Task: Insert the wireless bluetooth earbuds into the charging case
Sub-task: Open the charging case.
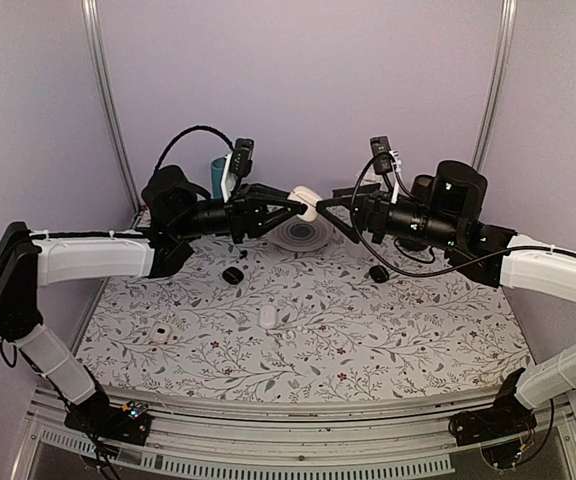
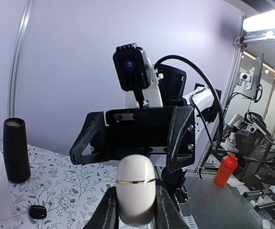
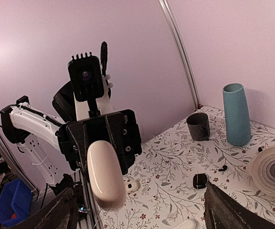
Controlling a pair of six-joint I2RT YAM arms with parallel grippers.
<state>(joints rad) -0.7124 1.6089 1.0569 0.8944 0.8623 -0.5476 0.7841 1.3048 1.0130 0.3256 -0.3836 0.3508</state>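
My left gripper is shut on a closed white charging case and holds it high above the table's far middle. In the left wrist view the case stands upright between my fingers, its gold seam closed. My right gripper faces it from the right, wide open and empty, a short way off. In the right wrist view the case hangs in front of my spread fingers. A tiny black earbud lies on the floral cloth. An open white case lies at the near left.
On the cloth lie two black cases and a closed white case. A ridged plate lies under the grippers. A teal vase and a dark cup stand at the back. A black cylinder stands by the wall.
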